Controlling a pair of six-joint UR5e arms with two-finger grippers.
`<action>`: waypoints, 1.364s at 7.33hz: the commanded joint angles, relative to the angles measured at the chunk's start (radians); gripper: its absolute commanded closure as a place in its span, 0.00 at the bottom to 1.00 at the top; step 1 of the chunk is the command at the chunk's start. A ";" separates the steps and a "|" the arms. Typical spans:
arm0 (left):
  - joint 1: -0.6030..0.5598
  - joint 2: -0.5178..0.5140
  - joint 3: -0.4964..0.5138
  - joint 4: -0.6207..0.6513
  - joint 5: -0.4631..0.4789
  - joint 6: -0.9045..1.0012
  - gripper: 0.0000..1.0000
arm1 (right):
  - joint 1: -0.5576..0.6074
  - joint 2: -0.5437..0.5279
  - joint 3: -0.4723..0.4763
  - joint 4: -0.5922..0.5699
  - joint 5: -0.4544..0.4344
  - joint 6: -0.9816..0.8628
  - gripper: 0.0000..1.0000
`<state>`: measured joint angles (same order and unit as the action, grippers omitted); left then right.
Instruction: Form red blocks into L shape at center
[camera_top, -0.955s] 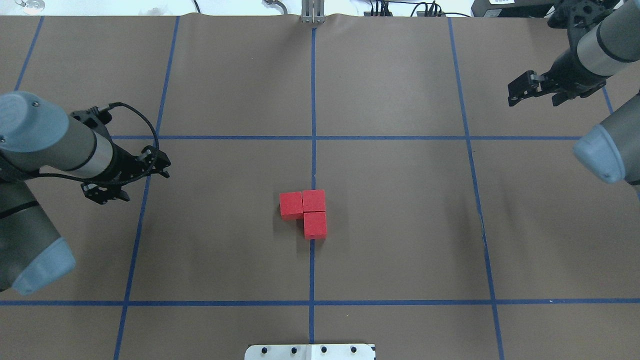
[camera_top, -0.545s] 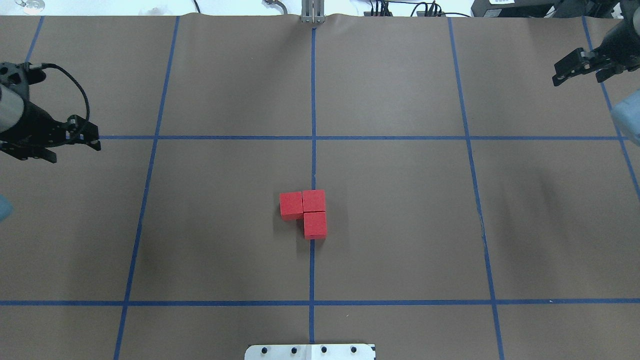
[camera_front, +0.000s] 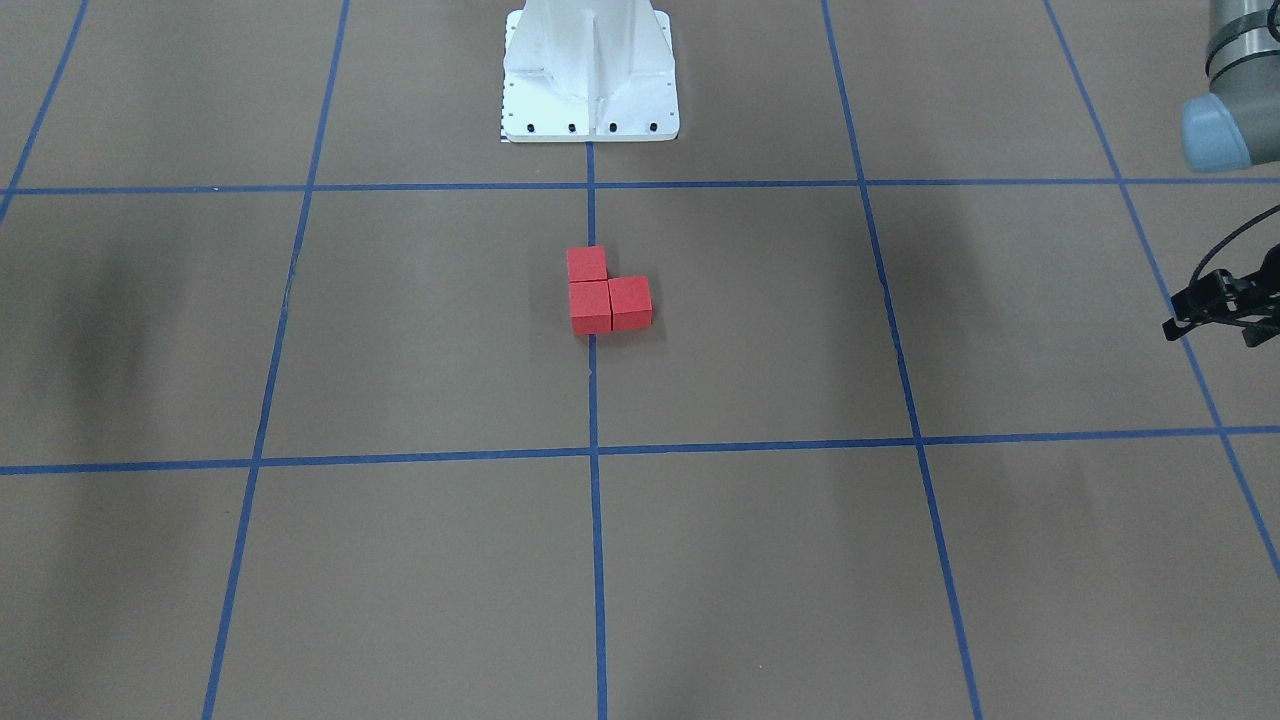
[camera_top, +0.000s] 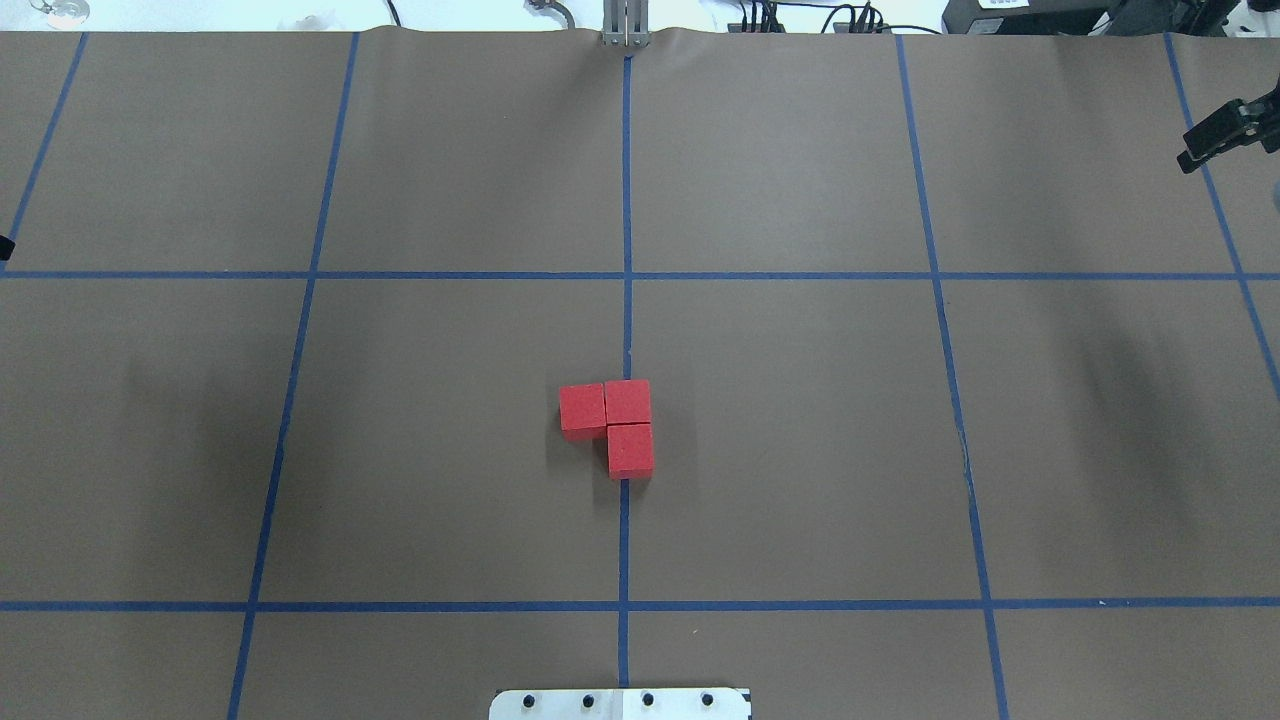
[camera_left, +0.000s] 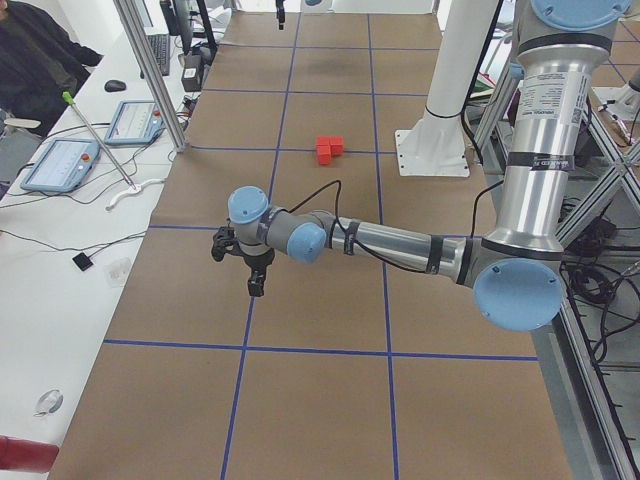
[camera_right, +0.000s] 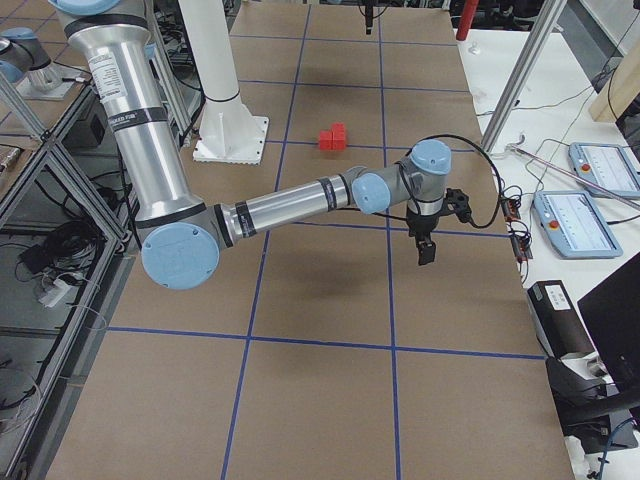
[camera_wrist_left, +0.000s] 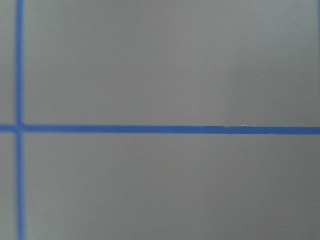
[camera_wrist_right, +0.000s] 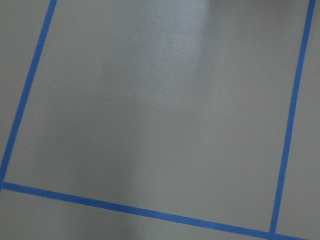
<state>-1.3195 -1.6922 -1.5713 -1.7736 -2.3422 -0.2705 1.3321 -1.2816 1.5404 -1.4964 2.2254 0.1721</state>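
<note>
Off toward the table's end on the robot's left, the left gripper (camera_front: 1212, 318) is held over the brown surface (camera_top: 450, 150), its two dark fingers spread with nothing between them. This is read from the front-facing view, where the gripper is cut by the frame edge. In the overhead view only a dark sliver of it is caught at the left border, while the exterior left view shows the whole left arm (camera_left: 400, 240) stretched out low along the table. The right gripper (camera_top: 1228, 140) is likewise clipped by the overhead frame at the far right. Its fingers are seen apart and empty, and the full reach of the right arm (camera_right: 290, 205) is given only by the exterior right view. Nothing but brown surface crossed by blue tape (camera_wrist_left: 150, 129) is shown by the two wrist cameras, and no block is caught in either. Well apart from both grippers, the red blocks (camera_top: 628, 402) are found at the center (camera_top: 625, 330), pressed face to face in an L. Two are set in a row on the middle lengthwise tape line, and the third is joined to the farther one on the robot's left. The white base plate (camera_top: 620, 703) is barely shown at the overhead view's bottom edge, but it is seen whole in the front-facing view. A seated person (camera_left: 40, 60) at a white bench (camera_left: 60, 250) appears in the exterior left view alone.
</note>
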 joint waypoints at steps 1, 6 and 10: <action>-0.035 -0.026 0.040 0.007 -0.031 0.047 0.00 | 0.016 0.001 -0.003 0.002 0.046 -0.008 0.00; -0.180 -0.058 0.129 0.010 -0.058 0.042 0.00 | 0.111 0.062 -0.160 0.018 0.191 -0.062 0.00; -0.207 -0.032 0.114 0.008 -0.121 0.031 0.00 | 0.141 -0.020 -0.140 0.022 0.261 -0.063 0.00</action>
<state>-1.5261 -1.7255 -1.4517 -1.7658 -2.4681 -0.2319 1.4657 -1.2654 1.3841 -1.4783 2.4665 0.1168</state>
